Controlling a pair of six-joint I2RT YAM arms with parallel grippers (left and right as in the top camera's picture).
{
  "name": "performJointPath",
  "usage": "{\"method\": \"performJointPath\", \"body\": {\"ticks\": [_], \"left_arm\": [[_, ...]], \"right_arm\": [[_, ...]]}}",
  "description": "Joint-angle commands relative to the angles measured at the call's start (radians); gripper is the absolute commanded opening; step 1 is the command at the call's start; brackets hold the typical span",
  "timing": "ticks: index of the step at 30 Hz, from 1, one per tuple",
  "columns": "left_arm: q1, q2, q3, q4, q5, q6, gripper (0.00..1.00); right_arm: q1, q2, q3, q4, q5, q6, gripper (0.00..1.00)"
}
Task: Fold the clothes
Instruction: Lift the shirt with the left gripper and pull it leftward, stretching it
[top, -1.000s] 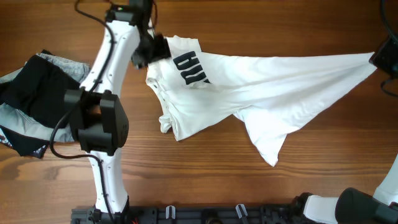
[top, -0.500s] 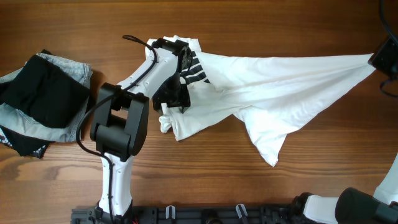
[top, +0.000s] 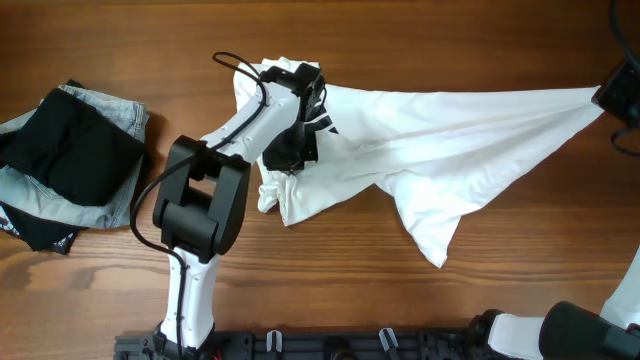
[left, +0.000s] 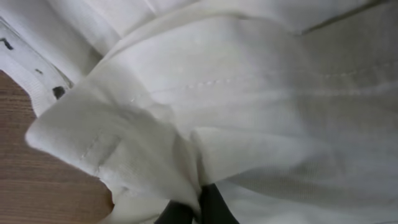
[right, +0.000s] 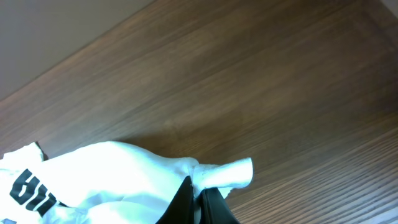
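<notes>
across the wooden surface (top: 330, 300) the white shirt (top: 450, 130) lies stretched out. left hand (left: 196, 205) is closed tight, pinching a bunched fold at its left end; right hand (right: 196, 196) is clamped on the far right corner.

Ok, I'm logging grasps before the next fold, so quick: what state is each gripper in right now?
Left gripper: closed, pinching a fold of the white shirt.
Right gripper: closed on a corner of the same shirt.

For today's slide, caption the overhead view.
Left gripper and right gripper hold the white shirt stretched across the table.
</notes>
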Motion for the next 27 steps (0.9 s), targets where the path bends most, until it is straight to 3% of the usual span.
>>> {"method": "performJointPath", "body": {"ticks": [1,7,12,19,27], "left_arm": [[0.011,-0.009,-0.001,0.0,0.008,0.028,0.04],[0.036,-0.114,0.056,-0.034,-0.04,0.058,0.04],[0.135,-0.327,0.107,-0.071,-0.023,0.111,0.04],[0.376,-0.726,0.109,-0.004,-0.01,0.111,0.04],[0.443,-0.902,0.109,0.027,-0.01,0.11,0.04]], "right_arm": [[-0.002,0.006,-0.008,0.0,0.003,0.001,0.05],[-0.002,0.006,-0.008,-0.004,0.003,0.001,0.05],[-0.002,0.006,-0.007,-0.004,0.003,0.004,0.05],[-0.002,-0.04,0.005,0.0,-0.058,0.005,0.04],[-0.002,-0.1,0.013,0.004,-0.058,0.005,0.05]]}}
